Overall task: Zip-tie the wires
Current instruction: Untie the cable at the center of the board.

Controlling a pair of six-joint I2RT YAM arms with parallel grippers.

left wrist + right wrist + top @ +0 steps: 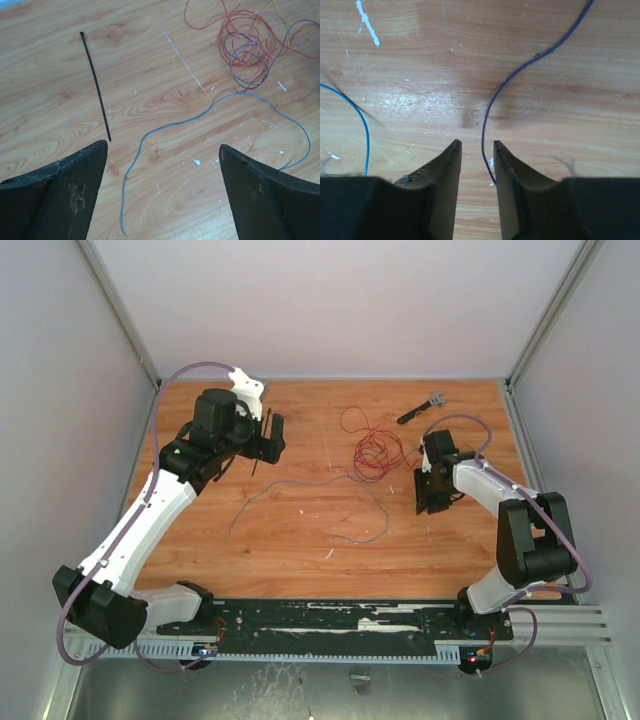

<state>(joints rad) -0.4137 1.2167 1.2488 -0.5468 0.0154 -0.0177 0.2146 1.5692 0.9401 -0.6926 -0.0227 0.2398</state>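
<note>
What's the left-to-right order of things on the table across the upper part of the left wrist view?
zip tie → white scuff mark → coiled wires. The loose blue wire spans most of the width, so it's left out.

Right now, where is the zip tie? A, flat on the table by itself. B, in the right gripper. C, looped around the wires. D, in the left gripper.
A: the zip tie lies straight on the table, ahead of the open left gripper and apart from the wires.
</note>
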